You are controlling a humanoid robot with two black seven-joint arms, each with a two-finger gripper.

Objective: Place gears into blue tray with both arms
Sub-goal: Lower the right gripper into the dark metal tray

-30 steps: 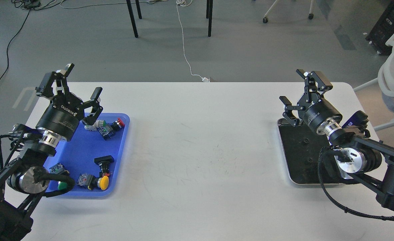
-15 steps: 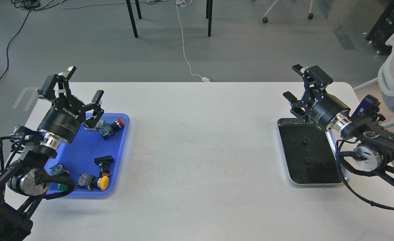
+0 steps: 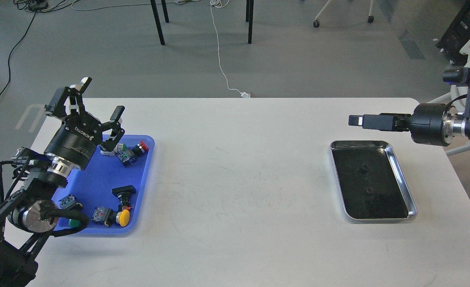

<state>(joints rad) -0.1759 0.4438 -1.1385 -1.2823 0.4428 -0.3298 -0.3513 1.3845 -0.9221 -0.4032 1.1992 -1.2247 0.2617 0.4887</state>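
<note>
Nothing lies on the black lining of the silver tray [image 3: 403,179] at the right. The blue tray [image 3: 95,175] sits at the table's left and holds several push-button switches. My left gripper [image 3: 101,97] hovers open over the blue tray's far left corner, nothing between its fingers. My right gripper [image 3: 356,120] slants downward above the silver tray's far edge, pointing left. It is seen side-on, so its fingers merge into one dark bar.
Coloured push-button switches [image 3: 129,152] [image 3: 115,215] fill the far and near parts of the blue tray. The white table [image 3: 239,179] stretches between the two trays. Chair legs and a white cable [image 3: 221,59] lie on the floor beyond the table.
My right arm has swung up and away to the right, uncovering the silver tray, and its gripper has turned to point left. The left gripper has barely moved.
</note>
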